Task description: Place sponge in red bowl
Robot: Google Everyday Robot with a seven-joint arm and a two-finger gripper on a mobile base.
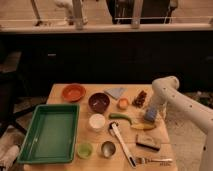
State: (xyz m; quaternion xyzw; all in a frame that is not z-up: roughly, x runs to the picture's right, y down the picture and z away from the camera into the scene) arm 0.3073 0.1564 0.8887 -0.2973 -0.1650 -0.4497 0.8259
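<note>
My gripper hangs right over the sponge near the surface's right edge; I cannot tell whether it has closed. The red bowl sits far to its left, so I'd confirm a firm hold, then lift high before crossing.

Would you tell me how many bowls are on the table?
2: red bowl back left; maroon bowl right of it. None seems hidden. End effector is by the sponge, far right.

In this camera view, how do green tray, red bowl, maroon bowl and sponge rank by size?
Green tray, largest by far.
Red bowl and maroon bowl look alike, so unranked.
Sponge, smallest, at the gripper near the table's right edge.
</note>
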